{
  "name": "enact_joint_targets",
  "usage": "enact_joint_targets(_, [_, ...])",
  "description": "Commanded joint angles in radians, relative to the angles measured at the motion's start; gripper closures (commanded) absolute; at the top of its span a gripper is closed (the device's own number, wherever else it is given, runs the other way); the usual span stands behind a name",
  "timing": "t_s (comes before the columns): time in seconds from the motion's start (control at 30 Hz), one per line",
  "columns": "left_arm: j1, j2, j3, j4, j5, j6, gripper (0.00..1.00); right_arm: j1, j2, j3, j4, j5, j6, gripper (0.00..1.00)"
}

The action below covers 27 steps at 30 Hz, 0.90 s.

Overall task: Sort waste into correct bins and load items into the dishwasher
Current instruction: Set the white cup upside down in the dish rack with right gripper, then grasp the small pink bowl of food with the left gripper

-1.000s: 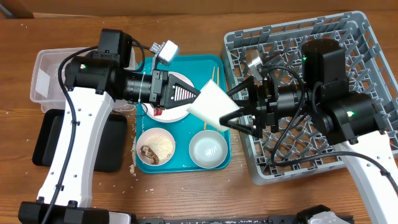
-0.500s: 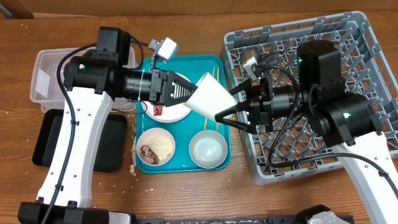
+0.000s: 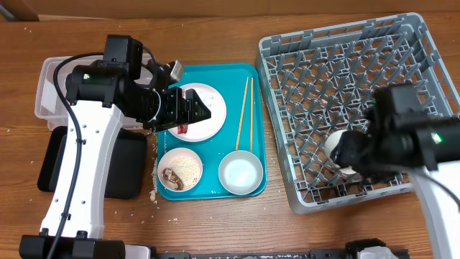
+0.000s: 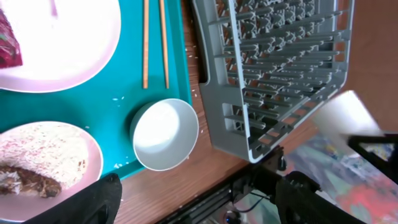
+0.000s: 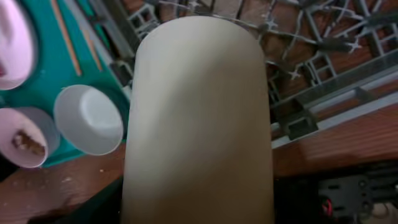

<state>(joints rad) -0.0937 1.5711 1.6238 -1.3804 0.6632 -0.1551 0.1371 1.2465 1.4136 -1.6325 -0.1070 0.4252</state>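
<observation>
So the handoff is done. A second ago the cup was up over the teal tray (image 3: 215,147) with both arms on it. Now the left arm has backed off to above the plate (image 3: 208,108), and its left fingers (image 4: 102,196) are spread wide with nothing between them. The white cup (image 3: 336,147) has travelled right and sits over the near part of the grey dish rack (image 3: 323,65), at the end of the right arm (image 3: 424,144). It fills the right wrist view, so I'd say the right fingers are pinching it, though they're mostly hidden behind it. One item is nearly loaded; it just needs setting down among the pegs.

The rest, left to right:
- The clear tub (image 3: 50,75) and black tray (image 3: 54,169) sit at the far left.
- The red wrapper (image 3: 182,128) is on the plate's edge.
- The bowl with rice and a brown lump (image 3: 180,171) and the empty bowl (image 3: 241,173) are on the teal tray.
- The chopsticks (image 3: 244,115) lie along the tray's right side.

The table (image 3: 215,230) is brown wood with some rice grains (image 3: 154,193) spilled by the tray's near left corner. Past the table edge the left wrist view only shows blurry floor, so I can't say much about the room.
</observation>
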Motion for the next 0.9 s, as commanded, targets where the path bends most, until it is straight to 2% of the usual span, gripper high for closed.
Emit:
enact_joint_targets(0.0, [0.002,-0.005,0.008,-0.002,-0.017,-0.006,0.19,-0.003,0.111,0.006,-0.023,0.073,0.039,0.46])
enact_joint_targets(0.13, [0.002,-0.005,0.008,-0.01,-0.017,-0.006,0.19,-0.003,0.272,0.006,0.015,0.068,0.016,0.45])
enact_joint_targets(0.2, [0.002,-0.005,0.008,-0.012,-0.017,-0.006,0.19,-0.003,0.331,0.006,0.021,0.026,-0.012,0.39])
enact_joint_targets(0.27, [0.002,-0.005,0.008,-0.014,-0.016,-0.006,0.19,-0.003,0.348,0.006,0.023,-0.056,-0.09,0.26])
enact_joint_targets(0.33, [0.001,-0.005,0.008,-0.019,-0.016,-0.007,0.2,-0.003,0.347,0.008,0.036,-0.058,-0.088,0.14])
enact_joint_targets(0.37, [-0.005,-0.005,0.008,-0.022,-0.016,-0.019,0.26,-0.003,0.346,0.027,0.05,-0.039,-0.062,0.08])
enact_joint_targets(0.43, [-0.037,-0.007,0.008,-0.014,-0.024,-0.026,0.27,-0.003,0.339,0.067,0.067,-0.029,-0.048,0.05])
enact_joint_targets(0.5, [-0.091,-0.006,0.008,-0.006,-0.109,-0.071,0.28,-0.002,0.319,0.117,0.103,-0.039,-0.047,0.05])
enact_joint_targets(0.6, [-0.272,-0.006,-0.027,0.009,-0.467,-0.249,0.29,-0.002,0.248,0.17,0.218,-0.102,-0.047,0.05])
enact_joint_targets(0.67, [-0.428,-0.005,-0.13,0.09,-0.606,-0.337,0.31,-0.002,0.196,0.171,0.288,-0.13,-0.047,0.05])
enact_joint_targets(0.77, [-0.578,0.012,-0.294,0.245,-0.701,-0.388,0.34,-0.002,0.177,0.171,0.305,-0.13,-0.047,0.05])
enact_joint_targets(0.87, [-0.631,0.04,-0.377,0.305,-0.745,-0.461,0.43,-0.002,0.177,0.17,0.299,-0.13,-0.048,0.05])
